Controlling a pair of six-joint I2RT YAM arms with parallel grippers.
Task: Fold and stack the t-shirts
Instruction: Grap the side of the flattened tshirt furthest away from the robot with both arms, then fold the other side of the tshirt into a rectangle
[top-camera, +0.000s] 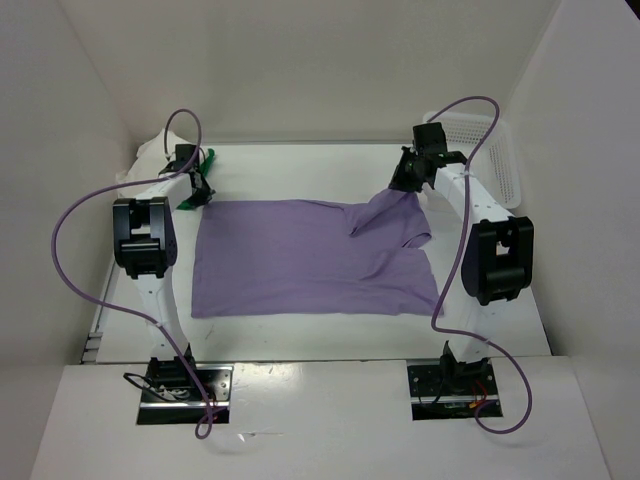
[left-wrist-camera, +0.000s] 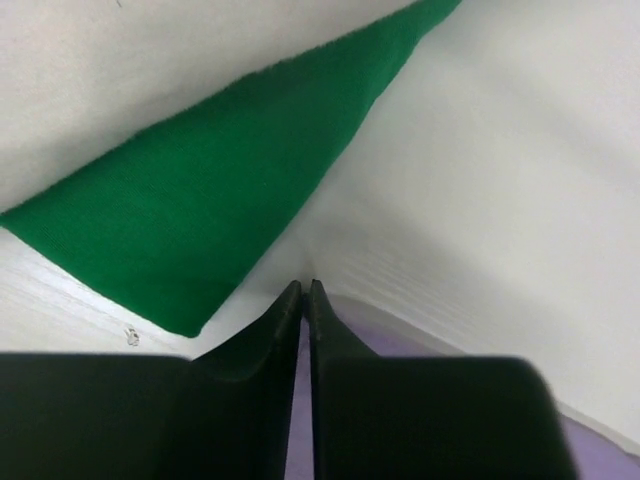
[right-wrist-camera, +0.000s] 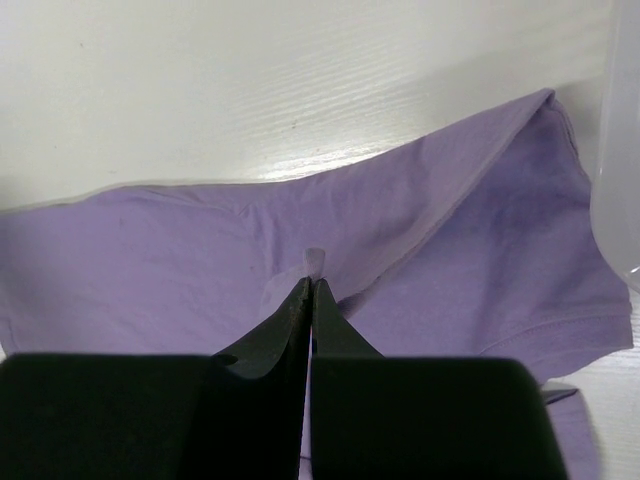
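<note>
A: Asking first after the task garment.

B: Noting the light purple soft cloth t-shirt (top-camera: 300, 265) lying spread on the white counter (top-camera: 300, 165), centred between the two arms, presumably laid out for folding. Also noting its far-right corner standing lifted off the counter.

A: Querying the cause.

B: Finding the right arm's fingers (right-wrist-camera: 296, 312) clenched on a small peak of that purple cloth, holding it raised. Judging this as preparation for folding that side toward the middle.

A: Checking the left side.

B: Finding the left arm's fingers (left-wrist-camera: 288, 318) drawn nearly together at the far-left corner, with a sliver of purple showing between. Unable to tell whether gripping cloth or merely hovering over it. Recording the bright green cloth t-shirt (left-wrist-camera: 200, 210) lying just beyond, apparently awaiting its turn. Recording the white plastic lattice basket (top-camera: 490, 140) standing at far right, apart from the work.
</note>
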